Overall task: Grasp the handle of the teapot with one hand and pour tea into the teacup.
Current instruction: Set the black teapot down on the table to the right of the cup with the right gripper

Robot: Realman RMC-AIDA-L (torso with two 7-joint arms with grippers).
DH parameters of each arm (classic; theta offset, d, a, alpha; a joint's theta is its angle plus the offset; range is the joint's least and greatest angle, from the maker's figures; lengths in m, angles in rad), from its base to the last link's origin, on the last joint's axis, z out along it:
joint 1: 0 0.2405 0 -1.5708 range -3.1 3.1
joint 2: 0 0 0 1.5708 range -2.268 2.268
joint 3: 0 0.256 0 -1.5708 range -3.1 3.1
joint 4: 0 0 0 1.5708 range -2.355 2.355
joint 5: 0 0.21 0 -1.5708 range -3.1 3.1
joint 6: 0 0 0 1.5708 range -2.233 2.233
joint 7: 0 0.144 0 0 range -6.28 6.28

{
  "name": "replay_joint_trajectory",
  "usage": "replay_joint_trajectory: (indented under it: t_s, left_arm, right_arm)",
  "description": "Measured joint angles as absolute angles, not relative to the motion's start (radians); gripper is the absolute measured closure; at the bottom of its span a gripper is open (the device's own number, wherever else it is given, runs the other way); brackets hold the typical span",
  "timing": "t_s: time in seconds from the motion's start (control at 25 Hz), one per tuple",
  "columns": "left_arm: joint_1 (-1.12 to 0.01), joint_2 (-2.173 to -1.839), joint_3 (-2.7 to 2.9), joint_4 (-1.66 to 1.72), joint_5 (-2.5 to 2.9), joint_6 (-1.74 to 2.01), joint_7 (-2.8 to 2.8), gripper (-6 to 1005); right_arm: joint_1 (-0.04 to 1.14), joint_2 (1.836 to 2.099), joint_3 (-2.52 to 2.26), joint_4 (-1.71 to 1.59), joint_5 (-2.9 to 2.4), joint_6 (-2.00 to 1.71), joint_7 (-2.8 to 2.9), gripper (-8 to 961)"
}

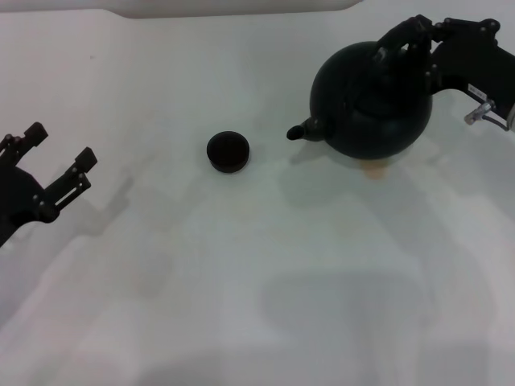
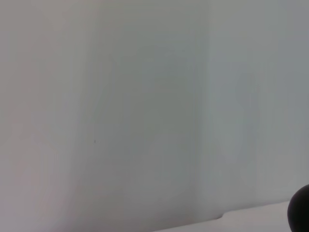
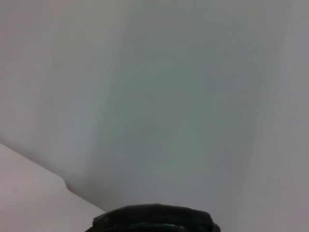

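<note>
Here the large round black teapot (image 1: 372, 100) sits toward the far right of the pale, smooth surface (image 1: 257, 281), its glossy belly bulging and its short curved spout pointing toward the small, round, dark, low teacup (image 1: 228, 151). The cup stands well apart from the pot on the spout's side, upright and alone, with bare surface all around it. A faint tan patch shows at the teapot's base; what it is cannot be made out. The thick black arched handle (image 1: 385, 47) is mostly hidden, merging with the pot's dark body and with the black right gripper (image 1: 406, 36) over the top of the pot. The gripper's fingers reach onto the handle region, but black on black hides whether they are closed on it, so I cannot tell. The right arm runs off the edge beyond the teapot.

The right wrist view gives only a dark ribbed curve (image 3: 154, 220) cut off at the frame edge. In the left wrist view a sliver of a dark round shape (image 2: 300, 212) sits in one corner, too partial to name.

Much farther from the teapot than the cup, beyond the cup's far side, the black left gripper (image 1: 58, 153) hovers at the surface's edge, its fingers spread apart and holding nothing, its arm cut off by the frame.
</note>
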State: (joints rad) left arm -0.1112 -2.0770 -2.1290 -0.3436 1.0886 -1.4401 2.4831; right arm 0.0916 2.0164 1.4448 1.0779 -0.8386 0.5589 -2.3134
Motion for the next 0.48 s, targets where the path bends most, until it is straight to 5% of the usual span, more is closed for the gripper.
replay_joint_trajectory:
  t_s: [0.48]
  left_arm:
    - [-0.131,-2.079,-2.136,-0.330,1.087,-1.438,2.482,156]
  right_arm:
    - [0.066,2.005,1.478,1.070,-0.844,0.576,-2.315,811]
